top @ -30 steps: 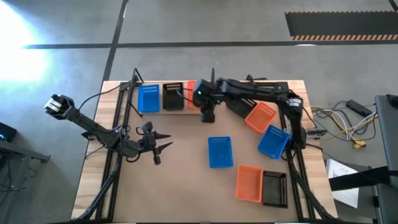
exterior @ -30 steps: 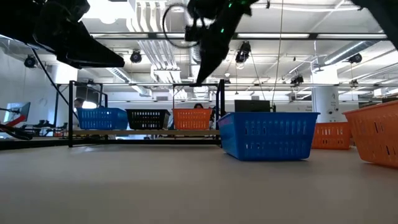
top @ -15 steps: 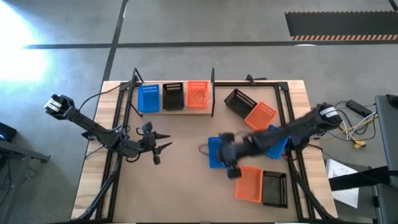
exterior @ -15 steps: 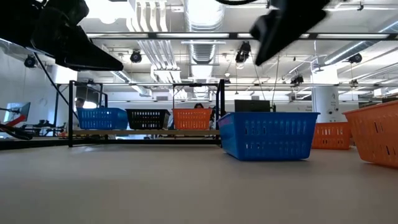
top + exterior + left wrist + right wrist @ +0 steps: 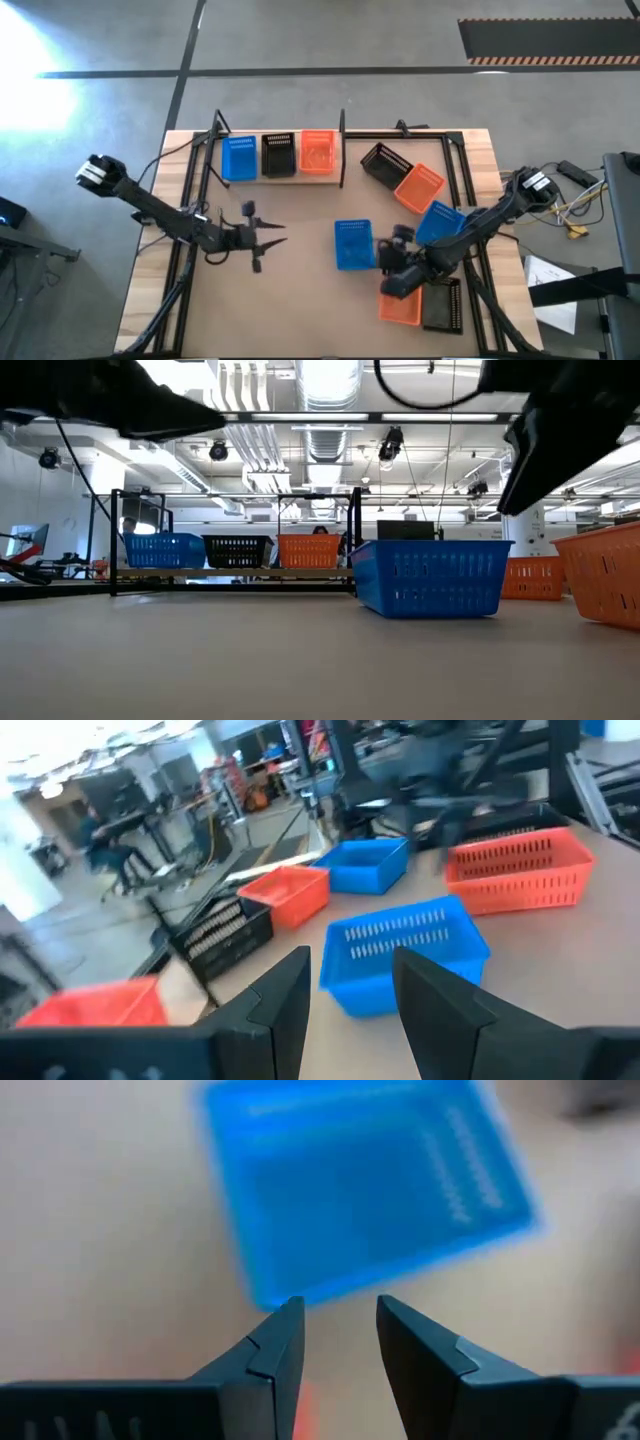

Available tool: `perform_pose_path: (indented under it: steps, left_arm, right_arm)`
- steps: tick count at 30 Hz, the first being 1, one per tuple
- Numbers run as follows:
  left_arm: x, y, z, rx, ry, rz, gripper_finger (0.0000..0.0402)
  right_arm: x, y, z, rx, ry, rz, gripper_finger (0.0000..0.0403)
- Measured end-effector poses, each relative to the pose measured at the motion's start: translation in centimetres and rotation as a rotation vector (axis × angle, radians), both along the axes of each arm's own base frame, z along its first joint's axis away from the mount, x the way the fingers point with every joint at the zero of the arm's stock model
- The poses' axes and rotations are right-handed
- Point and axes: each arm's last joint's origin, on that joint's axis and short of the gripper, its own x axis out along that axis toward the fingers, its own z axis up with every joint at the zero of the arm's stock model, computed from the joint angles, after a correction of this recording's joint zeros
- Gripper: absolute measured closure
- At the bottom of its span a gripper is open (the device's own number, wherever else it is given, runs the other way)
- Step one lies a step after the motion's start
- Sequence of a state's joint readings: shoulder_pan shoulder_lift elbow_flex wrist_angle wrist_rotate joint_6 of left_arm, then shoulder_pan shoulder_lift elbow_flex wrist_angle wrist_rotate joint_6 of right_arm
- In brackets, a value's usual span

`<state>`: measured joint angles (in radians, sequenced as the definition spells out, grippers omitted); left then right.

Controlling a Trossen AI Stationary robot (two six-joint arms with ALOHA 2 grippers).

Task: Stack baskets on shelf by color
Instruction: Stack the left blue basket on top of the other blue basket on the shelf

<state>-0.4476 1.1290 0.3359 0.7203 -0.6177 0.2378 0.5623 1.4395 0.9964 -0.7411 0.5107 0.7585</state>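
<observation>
The right gripper is seen with its two dark fingers parted and nothing between them. Just beyond their tips lies a blue rectangular perforated plastic basket, blurred in the wrist view. From above, the right gripper is placed just beside this lone blue basket, near the middle of the brown wooden surface. An orange perforated plastic basket is partly covered by the right arm, and a black perforated basket lies touching it. Toward the right frame, a second blue basket, another orange basket and another black basket are huddled closely together.

The left gripper is likewise held with its fingers apart and empty, pointed toward the lone blue basket. From above, the left gripper hangs over the left half of the surface, well apart from every basket.

On the light wooden shelf board with black metal uprights, a blue basket, a black basket and an orange basket are set side by side in one row, each a single layer.
</observation>
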Motion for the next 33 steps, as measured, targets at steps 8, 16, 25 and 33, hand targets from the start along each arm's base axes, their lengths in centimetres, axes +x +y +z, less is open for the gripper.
perform_pose_path:
  steps: [8, 16, 25, 33]
  left_arm:
    - [7.4, 1.2, 0.3, 0.039, 0.124, -0.172, 0.0274]
    - [15.5, 2.9, 0.6, 0.021, 0.416, -0.541, 0.0271]
    - [20.0, 3.1, 0.5, 0.154, 0.759, -0.736, 0.0171]
    - [21.8, 3.7, 0.1, 0.518, 0.875, -0.652, 0.0115]
  right_arm:
    - [-0.1, -3.1, -1.9, -0.029, 0.059, -0.149, 0.0283]
    - [1.0, -4.1, -1.9, -0.027, 0.024, -0.128, 0.0283]
    - [0.3, -3.5, -0.3, -0.018, 0.004, -0.091, 0.0283]
    - [-1.9, -1.9, 0.7, 0.019, -0.031, -0.127, 0.0283]
